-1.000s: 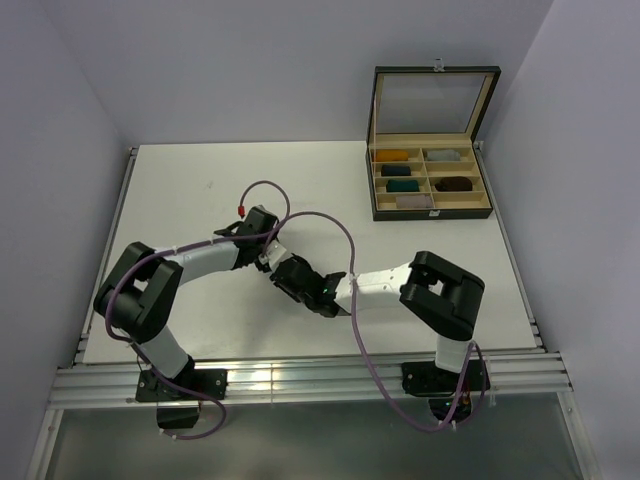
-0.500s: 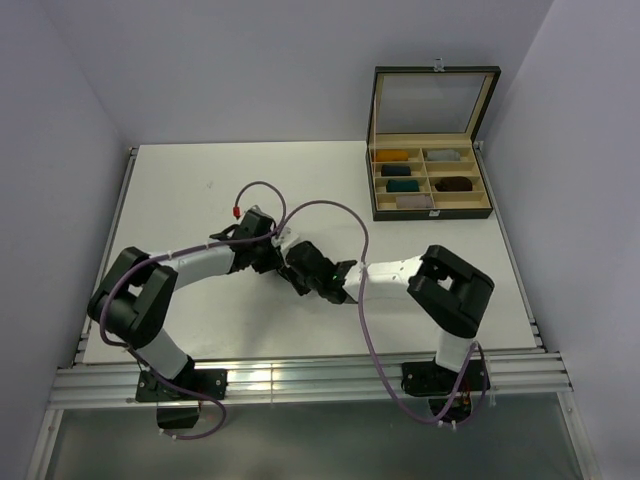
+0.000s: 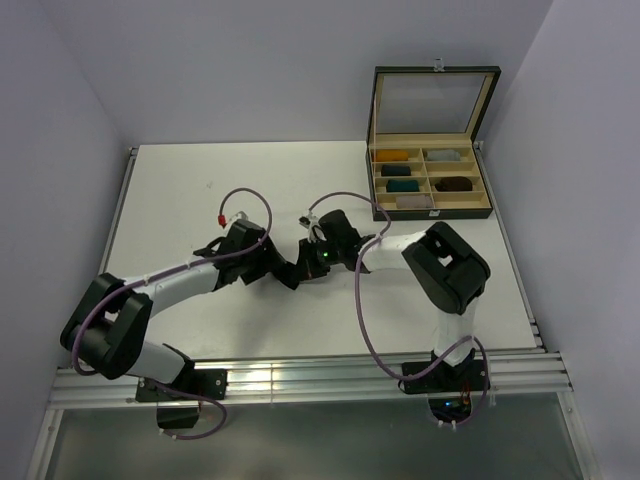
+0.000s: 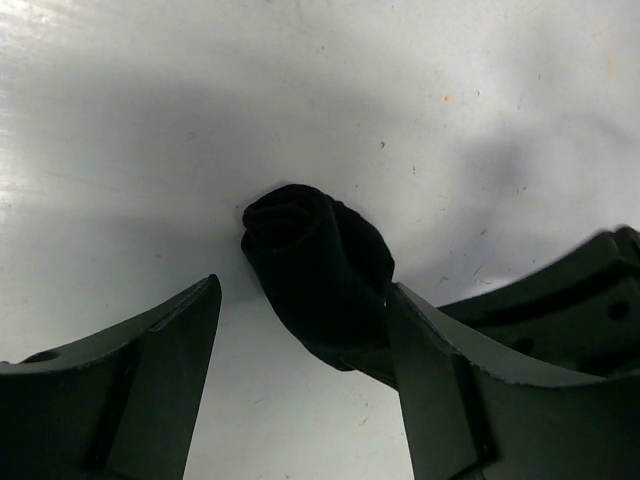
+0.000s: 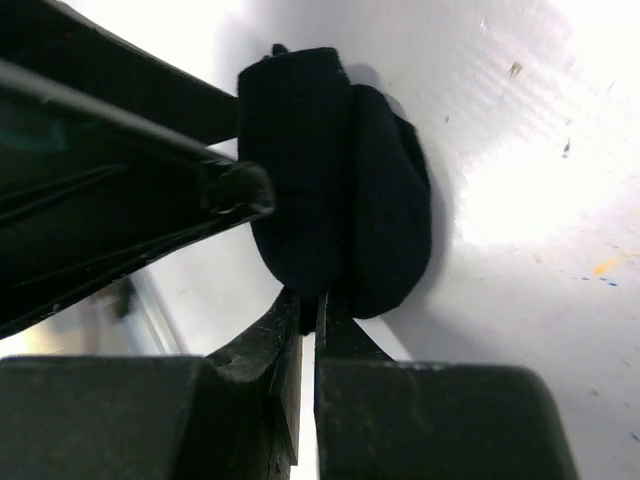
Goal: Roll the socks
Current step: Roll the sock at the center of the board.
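Centrally, left pincer straddles socks; right pincer closed.

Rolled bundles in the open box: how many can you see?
6. Left column, back to front: mustard, black, teal, light grey. Right column: grey at the back, dark brown third row. More may be hidden.

left gripper and right gripper are nose to nose over the table, jaws nearly meeting, too dark from up here to read their gap. a dark lump, the socks, sits right at both sets of tips. the box, lid up, stands well apart, behind the right jaws.
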Controlling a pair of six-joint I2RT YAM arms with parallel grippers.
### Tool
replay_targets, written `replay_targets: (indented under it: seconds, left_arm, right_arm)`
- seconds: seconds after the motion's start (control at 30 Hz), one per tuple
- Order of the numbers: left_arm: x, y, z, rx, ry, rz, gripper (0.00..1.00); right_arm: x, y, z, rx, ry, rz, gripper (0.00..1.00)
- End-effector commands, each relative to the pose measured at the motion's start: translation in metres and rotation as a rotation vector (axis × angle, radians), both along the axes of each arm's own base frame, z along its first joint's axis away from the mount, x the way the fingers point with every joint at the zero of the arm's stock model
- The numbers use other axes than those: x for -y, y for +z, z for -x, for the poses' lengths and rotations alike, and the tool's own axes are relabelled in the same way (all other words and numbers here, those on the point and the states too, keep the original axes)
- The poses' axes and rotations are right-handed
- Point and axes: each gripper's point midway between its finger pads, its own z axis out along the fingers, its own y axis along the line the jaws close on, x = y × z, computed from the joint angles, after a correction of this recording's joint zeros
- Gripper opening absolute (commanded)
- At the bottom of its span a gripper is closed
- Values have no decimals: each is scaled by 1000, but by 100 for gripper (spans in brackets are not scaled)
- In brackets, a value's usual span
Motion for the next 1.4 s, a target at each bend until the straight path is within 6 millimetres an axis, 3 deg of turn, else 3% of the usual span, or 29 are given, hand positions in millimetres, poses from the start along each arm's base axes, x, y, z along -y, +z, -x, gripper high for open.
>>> replay_targets:
  seconds: [0.0, 0.3, 0.7, 0.8, 0.97, 1.03, 1.23, 1.37]
  left_arm:
    - [2, 12, -4, 54, 26, 46, 73]
    - [1, -4, -1, 23, 39, 39, 64]
    - [-4, -33, -1, -31, 69, -6, 54]
    - [-6, -42, 1, -60, 71, -28, 46]
    - [-8, -49, 4, -89, 63, -57, 12]
    - [-7, -50, 5, -99, 54, -61, 0]
    - [-10, -52, 8, -139, 23, -111, 0]
    - [-8, -49, 8, -162, -10, -138, 0]
  right_arm:
    - [-4, 3, 19, -234, 34, -89, 0]
    - [1, 1, 3, -395, -20, -163, 0]
    - [2, -10, 4, -459, -38, -156, 0]
    - [4, -11, 3, -453, -42, -146, 0]
    - [9, -9, -3, -363, -46, -103, 0]
    - [12, -8, -6, -311, -48, -75, 9]
    - [20, 22, -18, -62, -57, -8, 39]
    - [35, 36, -35, 190, -128, 146, 49]
